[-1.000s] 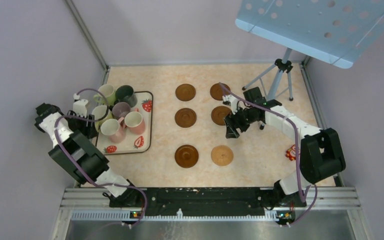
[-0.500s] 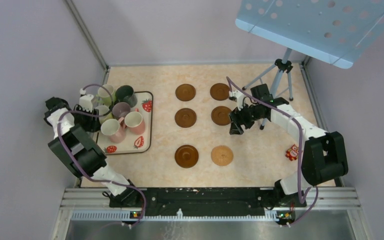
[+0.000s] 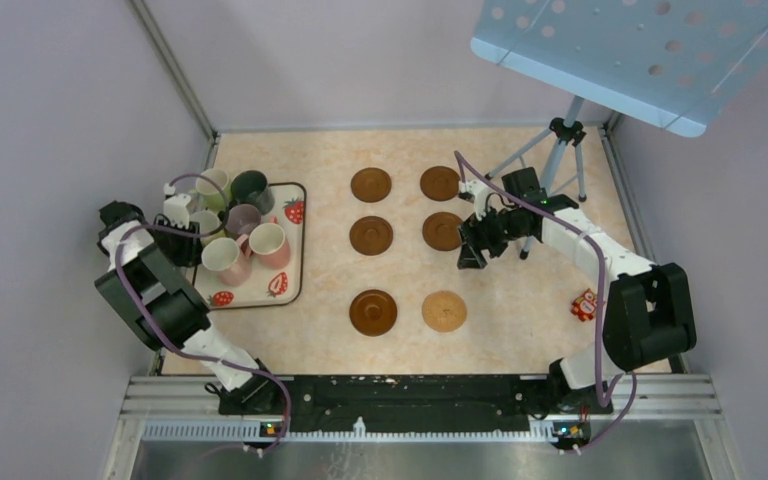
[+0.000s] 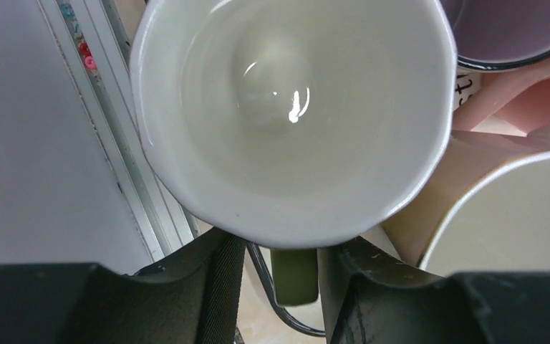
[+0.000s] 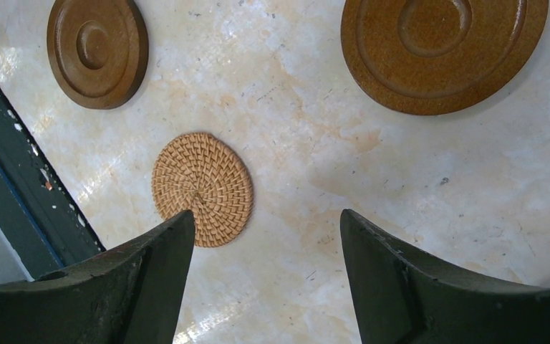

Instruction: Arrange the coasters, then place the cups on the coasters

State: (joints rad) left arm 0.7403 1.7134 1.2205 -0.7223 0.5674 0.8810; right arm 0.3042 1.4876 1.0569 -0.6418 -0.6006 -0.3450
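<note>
Left gripper [image 4: 283, 247] straddles the handle [image 4: 293, 276] of the light green ceramic cup [image 4: 293, 107], unclamped; wall [image 4: 36, 143] close. My right gripper [image 5: 266, 215] gapes over open marbled tabletop [image 5: 293, 165].

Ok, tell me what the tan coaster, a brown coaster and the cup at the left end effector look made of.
Tan coaster: woven plant fibre, likely rattan or straw; spiral weave, matte.
Brown coaster: wood or stoneware; moulded rings, speckled matte face.
Cup: probably glazed ceramic; glossy pale inside, sharp highlight.

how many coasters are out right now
6 coasters, two columns of three: brown ones at far left, far right, middle left, middle right, near left; tan one near right. None seem hidden.
</note>
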